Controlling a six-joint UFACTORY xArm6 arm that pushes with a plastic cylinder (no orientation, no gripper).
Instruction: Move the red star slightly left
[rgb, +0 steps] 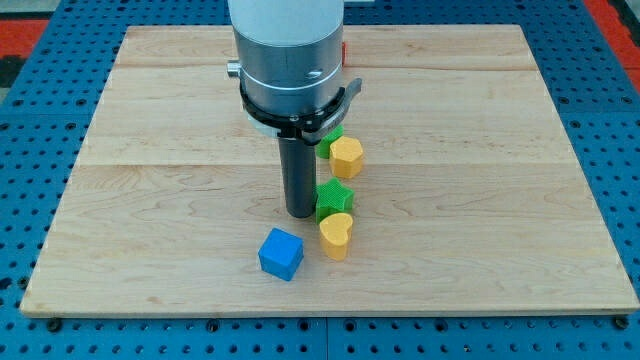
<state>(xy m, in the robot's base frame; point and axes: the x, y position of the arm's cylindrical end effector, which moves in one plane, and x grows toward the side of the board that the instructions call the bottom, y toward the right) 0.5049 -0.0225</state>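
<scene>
I carry no pincer, only a dark rod, so there is nothing to hold wide or narrow. My tip (300, 213) stands on the wooden board (120, 170), a little below the board's middle. My pale housing (288, 50) fills the view's top centre and hides what lies behind it.

Just to the right of my tip sits the green star (335, 197). It looks to be touching the rod, though I cannot tell for sure. Below the star and against it lies the yellow heart (337, 235), lower right of my tip. The blue cube (281, 253) sits below my tip and slightly left, apart from the rod and near the heart without touching it.

Higher up, right of the rod's shaft, a yellow block (347, 156) with flat sides rests beside a second green block (332, 140). That green block is partly hidden by my collar, so I cannot make out its shape.

Of the red star I see only a sliver of red (344, 50) at the right edge of my housing, near the board's top. Its shape is hidden. It lies well apart from my tip, far above it in the view.

The board rests on a blue pegboard table (30, 120).
</scene>
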